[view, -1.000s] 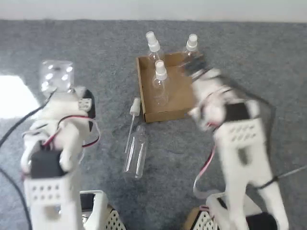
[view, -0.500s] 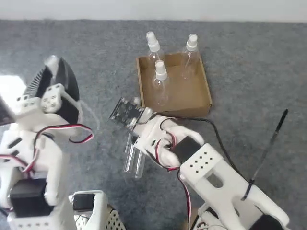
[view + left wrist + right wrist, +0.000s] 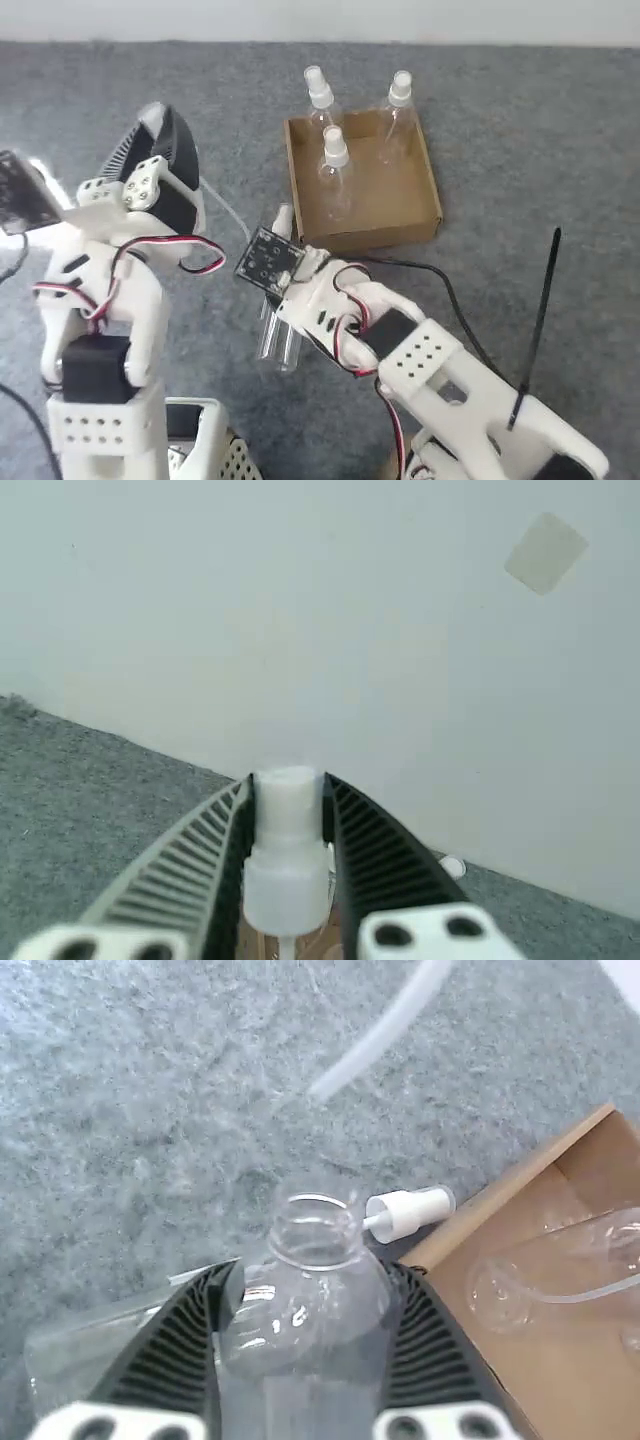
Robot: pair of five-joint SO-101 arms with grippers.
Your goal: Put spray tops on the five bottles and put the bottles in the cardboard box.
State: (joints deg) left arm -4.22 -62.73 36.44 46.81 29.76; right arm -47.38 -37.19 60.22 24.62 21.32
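My left gripper (image 3: 150, 125) is raised at the left, shut on a white spray top (image 3: 288, 860); its thin tube (image 3: 225, 205) hangs toward the middle. The right gripper (image 3: 288, 300) is stretched across in front of the cardboard box (image 3: 430, 190). It is shut on a clear open-necked bottle (image 3: 310, 1300), whose body (image 3: 278, 340) is held off the carpet. In the right wrist view the right gripper (image 3: 312, 1282) clasps the bottle just below its neck. A loose spray top (image 3: 405, 1207) lies by the box's front corner. Three capped bottles (image 3: 335, 165) stand in the box.
Another clear shape like a bottle (image 3: 85, 1350) lies beside the gripped one. A black strip (image 3: 540, 300) sticks up at the right by the right arm's base. Grey carpet lies open left of the box and at the far right.
The right arm swung from by the box to above the lying bottle, still shut on its own bottle. The left gripper, holding the spray top, rose higher.
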